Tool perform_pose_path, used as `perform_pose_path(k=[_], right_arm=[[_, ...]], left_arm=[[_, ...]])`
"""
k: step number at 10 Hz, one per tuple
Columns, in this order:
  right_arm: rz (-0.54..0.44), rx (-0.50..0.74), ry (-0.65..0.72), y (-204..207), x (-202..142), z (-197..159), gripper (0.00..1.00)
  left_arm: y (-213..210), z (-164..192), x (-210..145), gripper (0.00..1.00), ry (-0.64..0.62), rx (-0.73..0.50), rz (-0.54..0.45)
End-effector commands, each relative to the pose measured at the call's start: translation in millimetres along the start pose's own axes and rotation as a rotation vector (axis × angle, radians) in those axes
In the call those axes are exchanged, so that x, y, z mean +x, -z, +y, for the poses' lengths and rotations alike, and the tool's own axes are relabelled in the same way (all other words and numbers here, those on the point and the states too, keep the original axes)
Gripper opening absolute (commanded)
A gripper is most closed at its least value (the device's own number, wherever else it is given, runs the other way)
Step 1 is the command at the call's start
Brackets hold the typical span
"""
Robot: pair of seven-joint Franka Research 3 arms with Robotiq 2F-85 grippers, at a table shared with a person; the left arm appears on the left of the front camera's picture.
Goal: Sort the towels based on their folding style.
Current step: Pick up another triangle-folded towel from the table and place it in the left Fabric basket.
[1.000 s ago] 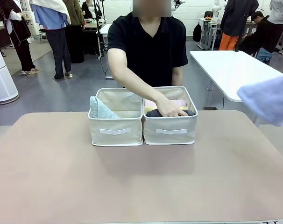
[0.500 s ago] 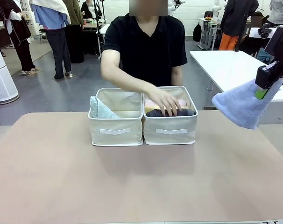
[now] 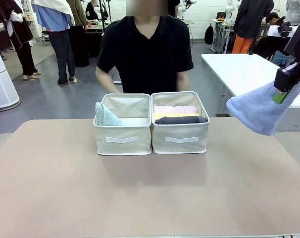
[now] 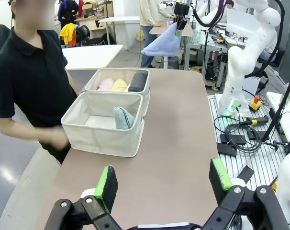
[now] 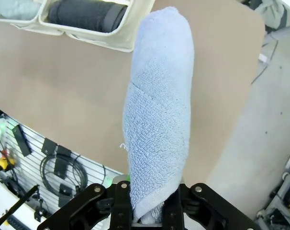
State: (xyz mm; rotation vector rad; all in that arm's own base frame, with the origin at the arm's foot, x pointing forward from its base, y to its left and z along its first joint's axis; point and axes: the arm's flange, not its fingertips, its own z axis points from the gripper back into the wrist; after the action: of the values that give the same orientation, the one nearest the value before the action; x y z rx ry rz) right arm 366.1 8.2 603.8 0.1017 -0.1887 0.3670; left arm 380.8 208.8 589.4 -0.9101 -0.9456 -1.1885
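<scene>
From the front, right jaws clenched on the blue towel (image 3: 259,111), high at the right of the desk (image 3: 140,198), should clear the rolls' bin (image 3: 179,140) and lower beside the mint cone (image 3: 106,116); left wrist: left jaws released, empty; right wrist: grip seemingly at the towel's end.

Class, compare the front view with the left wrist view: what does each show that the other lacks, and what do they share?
Front view: white strap handles on the robot-facing walls of the two beige fabric bins.
Left wrist view: the left gripper, open above the brown table, plus the right arm's white base and black cables beside the table.
Shared: both bins, the pale mint cone-folded towel in one and rolled towels in the other, and the right gripper shut on the lavender-blue terry towel, held in the air.
</scene>
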Motion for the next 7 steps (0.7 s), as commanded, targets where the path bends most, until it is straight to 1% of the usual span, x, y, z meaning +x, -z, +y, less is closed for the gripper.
perform_pose_path(k=[1,2,3,5,6,7], right_arm=[[-0.055,-0.063,-0.211,-15.8,13.3,42.1,0.19],[-0.084,-0.147,-0.401,-26.0,33.7,83.5,0.19],[-0.077,-0.219,-0.522,-29.9,65.6,124.2,0.19],[-0.067,-0.28,-0.67,-20.0,120.9,185.4,0.19],[-0.058,-0.303,-0.718,-7.1,149.5,209.9,0.19],[-0.069,-0.308,-0.79,9.0,179.3,233.6,0.19]], left_arm=[[-0.6,-2.2,-1.4,1.0,0.02,-0.001,-0.008],[-0.6,-2.2,-1.4,1.0,0.02,-0.001,-0.008],[-0.6,-2.2,-1.4,1.0,0.02,-0.001,-0.008],[-0.6,-2.2,-1.4,1.0,0.02,-0.001,-0.008],[-0.6,-2.2,-1.4,1.0,0.02,-0.001,-0.008],[-0.6,-2.2,-1.4,1.0,0.02,-0.001,-0.008]])
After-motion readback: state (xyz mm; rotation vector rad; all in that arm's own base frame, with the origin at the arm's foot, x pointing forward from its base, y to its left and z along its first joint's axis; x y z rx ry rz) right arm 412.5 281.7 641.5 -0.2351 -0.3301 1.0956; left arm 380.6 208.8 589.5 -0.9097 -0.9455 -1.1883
